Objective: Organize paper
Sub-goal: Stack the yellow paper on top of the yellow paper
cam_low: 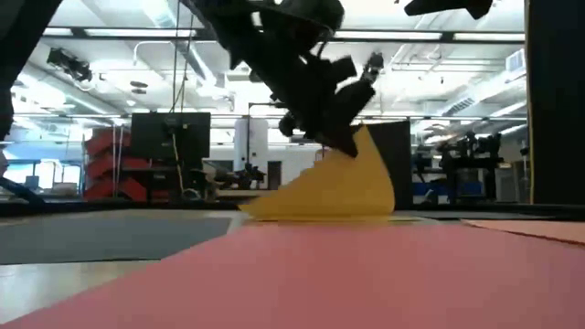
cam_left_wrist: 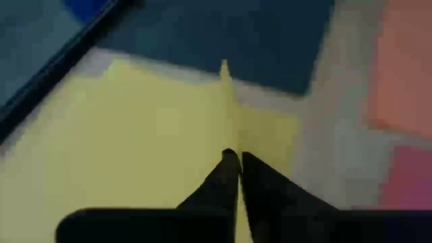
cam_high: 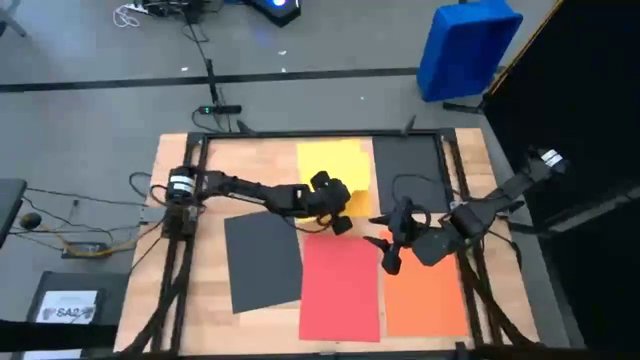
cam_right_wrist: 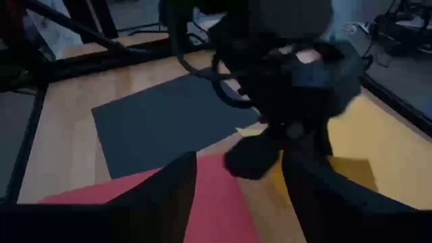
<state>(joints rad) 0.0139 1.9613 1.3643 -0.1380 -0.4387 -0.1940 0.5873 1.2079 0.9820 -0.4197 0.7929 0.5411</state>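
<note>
Nearest the low camera lies the red sheet (cam_low: 302, 274), flat on the table, its long axis running from the near edge toward the far one. Behind it I see the yellow sheet (cam_low: 334, 187) with one corner pulled up into a peak; my left gripper (cam_left_wrist: 234, 156) has its fingers pressed together on that corner, near the table's middle. From above, the yellow sheet (cam_high: 335, 168) sits at the far side, just left of a dark sheet (cam_high: 408, 165). A second dark sheet (cam_high: 262, 260) lies left of the red one (cam_high: 340, 288), turned slightly off square, long axis near to far. An orange sheet (cam_high: 425, 295) lies right of the red one, touching or nearly so.

My right gripper (cam_high: 388, 246) hovers over the seam between red and orange, fingers held apart with nothing between them.

Bare wood (cam_high: 195, 290) shows along the left side, leaving room there. A blue bin (cam_high: 466, 47) sits on the floor beyond the far right corner. A dark box (cam_high: 70, 305) on the floor at left carries a white label; I read "SA2" on it, no more.
</note>
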